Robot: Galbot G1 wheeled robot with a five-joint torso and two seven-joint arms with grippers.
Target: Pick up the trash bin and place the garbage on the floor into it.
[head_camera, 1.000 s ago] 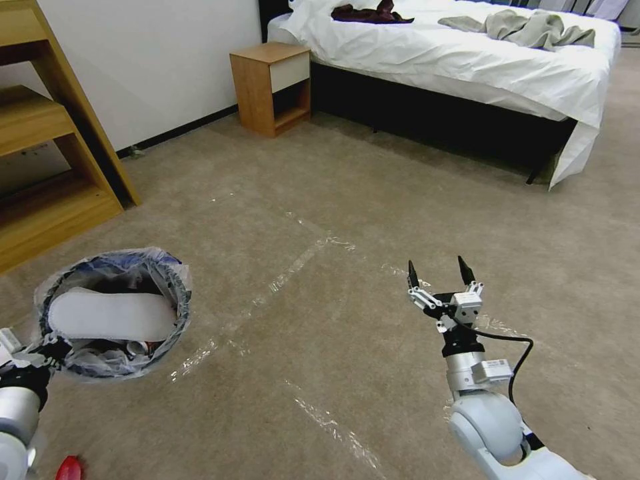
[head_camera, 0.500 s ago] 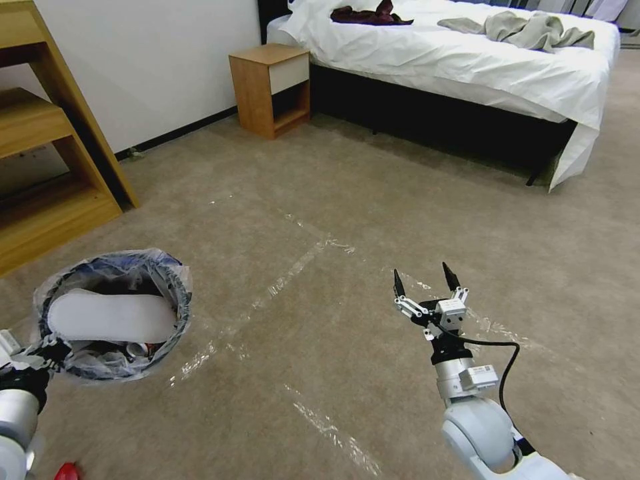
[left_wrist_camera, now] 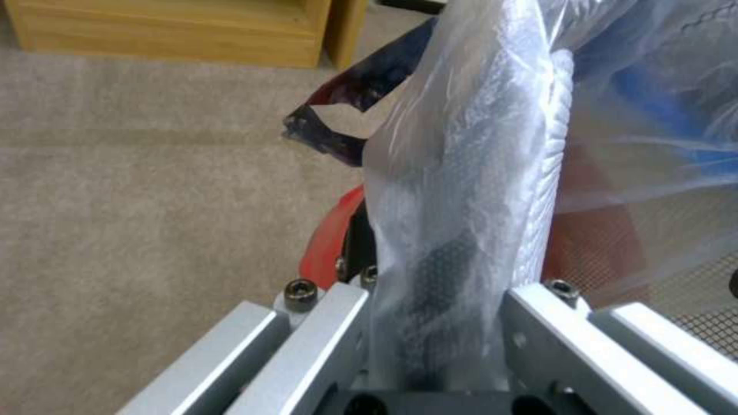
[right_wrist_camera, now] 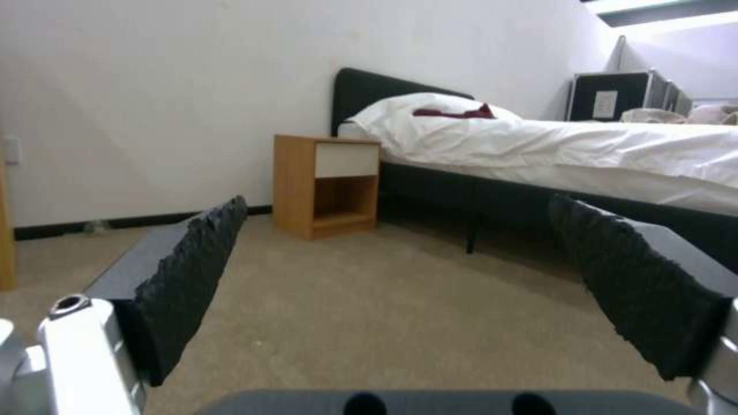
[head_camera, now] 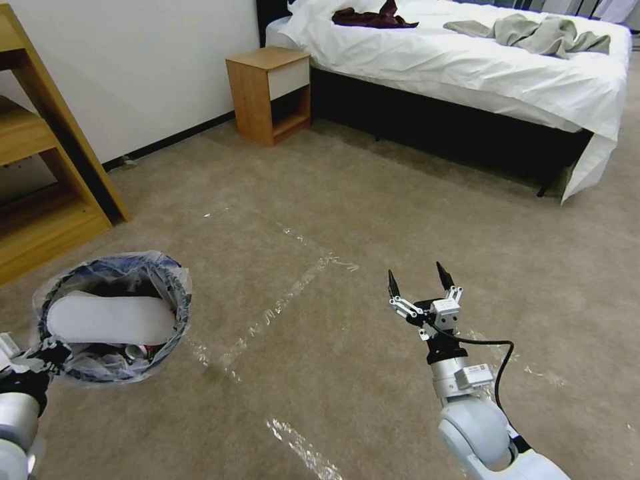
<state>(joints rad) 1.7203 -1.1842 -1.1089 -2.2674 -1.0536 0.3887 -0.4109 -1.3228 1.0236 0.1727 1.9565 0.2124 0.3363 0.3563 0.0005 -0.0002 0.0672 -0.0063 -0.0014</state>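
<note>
1. Two grippers in play — left gripper [head_camera: 40, 352] is clamped on the rim of the trash bin [head_camera: 175, 313], held above the floor [head_camera: 320, 200].
2. White slipper [head_camera: 110, 319] lies across the bin's mouth (other litter beneath).
3. Right gripper [head_camera: 418, 283] hangs ahead, jaws wide apart — nothing between them.

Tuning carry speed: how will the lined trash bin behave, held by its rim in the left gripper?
Likely light: the left gripper holds the trash bin up by one edge. The grip may be slippery, since the fingers pinch the rim through the thin liner. The white slipper lies across the top and could slide out if the bin tilts.
</note>
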